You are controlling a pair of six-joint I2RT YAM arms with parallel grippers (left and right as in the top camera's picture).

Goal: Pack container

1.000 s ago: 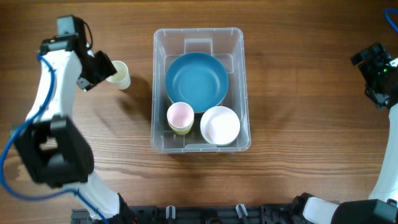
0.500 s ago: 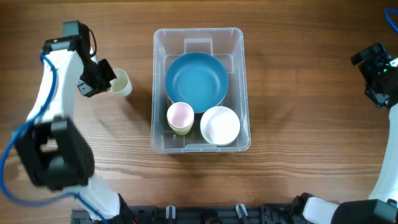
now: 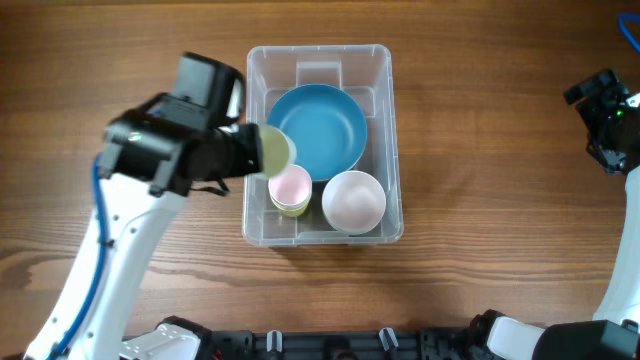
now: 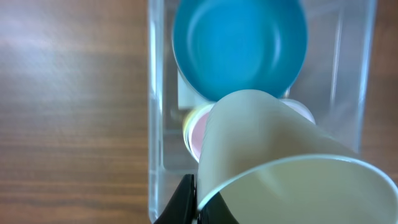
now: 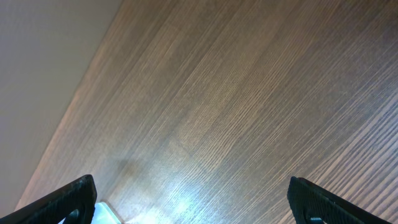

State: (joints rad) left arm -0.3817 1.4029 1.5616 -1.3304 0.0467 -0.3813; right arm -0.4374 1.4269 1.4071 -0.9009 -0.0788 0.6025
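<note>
Although four pieces are already seen inside the container (image 3: 385, 60), the packing is judged unfinished. A pale yellow-green cup (image 3: 272, 150) is held in the air by the left pincer (image 3: 243, 153), which is clenched on the cup's wall near its mouth. The cup is tilted rather than upright and is carried above the container's left wall, so it is not yet set down. From the left wrist view the cup (image 4: 280, 162) is seen poised over the pink cup (image 4: 198, 134), with the blue bowl (image 4: 239, 46) beyond it.

The container is placed at the middle of the desk (image 3: 480, 100), between the two arms. Its far half is taken up by the blue bowl (image 3: 316, 128). Near the front left corner the pink cup (image 3: 290, 185) is nested in another yellow-green cup (image 3: 291, 208), of which only the rim is seen. Just beside them, at the front right, a white bowl (image 3: 353, 200) is lodged.

The right pincer (image 3: 608, 120) is parked at the desk's right edge, well apart from the container. In its own view the right pincer (image 5: 191, 186) is shown released, jaws wide, with only bare wood between them.

What is left is judged to be little: the held cup is to be lowered and let go, perhaps stacked on the nested pair. No other loose piece is made out on the desk.
</note>
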